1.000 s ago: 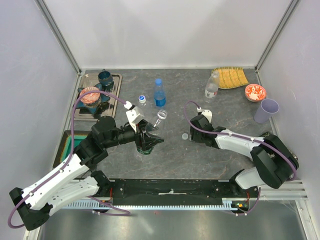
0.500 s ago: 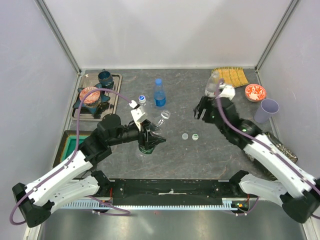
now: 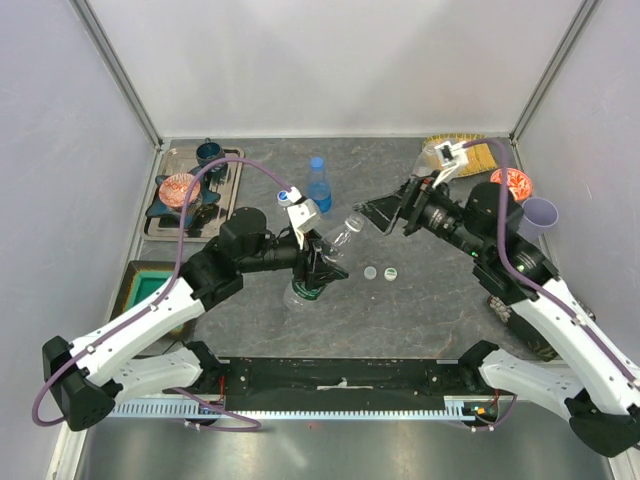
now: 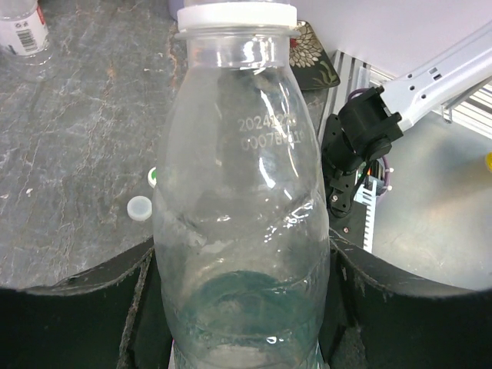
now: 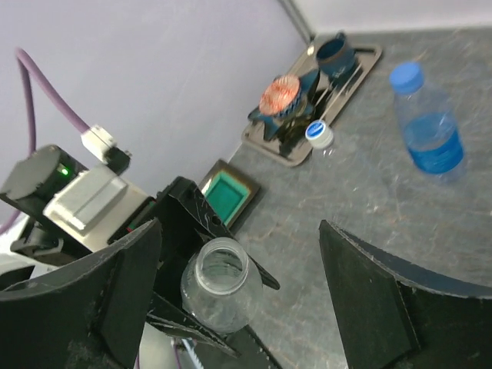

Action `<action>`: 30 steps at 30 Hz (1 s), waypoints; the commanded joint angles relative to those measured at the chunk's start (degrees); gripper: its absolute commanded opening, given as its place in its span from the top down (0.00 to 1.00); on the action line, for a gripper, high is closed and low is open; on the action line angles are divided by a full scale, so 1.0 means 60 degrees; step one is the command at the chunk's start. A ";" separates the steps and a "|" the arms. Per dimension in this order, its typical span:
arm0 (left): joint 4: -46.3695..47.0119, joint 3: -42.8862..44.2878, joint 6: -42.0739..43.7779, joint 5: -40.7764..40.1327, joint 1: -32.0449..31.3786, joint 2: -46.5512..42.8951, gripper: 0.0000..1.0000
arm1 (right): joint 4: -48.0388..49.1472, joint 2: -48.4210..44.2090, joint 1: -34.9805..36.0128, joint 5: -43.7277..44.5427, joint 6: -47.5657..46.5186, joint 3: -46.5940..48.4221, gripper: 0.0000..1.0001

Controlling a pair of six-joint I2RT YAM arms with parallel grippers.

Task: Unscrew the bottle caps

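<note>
Clear bottle [image 3: 342,236], uncapped and tilted, was gripped by left hand [image 3: 316,270], right hand [image 3: 385,214] held nothing, fingers spread, near its mouth, two caps [image 3: 371,272] lay on tabletop [image 3: 440,300].

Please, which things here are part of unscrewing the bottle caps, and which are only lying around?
For the job:
- clear bottle, held in the left gripper
- blue-labelled bottle
- short bottle
- two loose caps
- right gripper, jaws open

Lying about:
- lilac cup
- tray
- red bowl
- yellow mat
- teal box
</note>
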 commanded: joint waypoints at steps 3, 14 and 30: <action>0.0233 0.0604 0.0507 0.0244 -0.0277 0.0346 0.65 | 0.0849 0.0341 -0.0010 -0.1881 0.0375 -0.0122 0.09; 0.0394 0.0781 0.0551 -0.0430 -0.0395 0.0580 0.65 | 0.0425 0.0576 0.0019 -0.2044 0.0009 -0.0224 0.20; 0.0673 0.0883 0.0492 -0.0621 -0.0395 0.0668 0.64 | 0.0117 0.0913 0.0019 -0.2117 -0.0211 -0.0371 0.58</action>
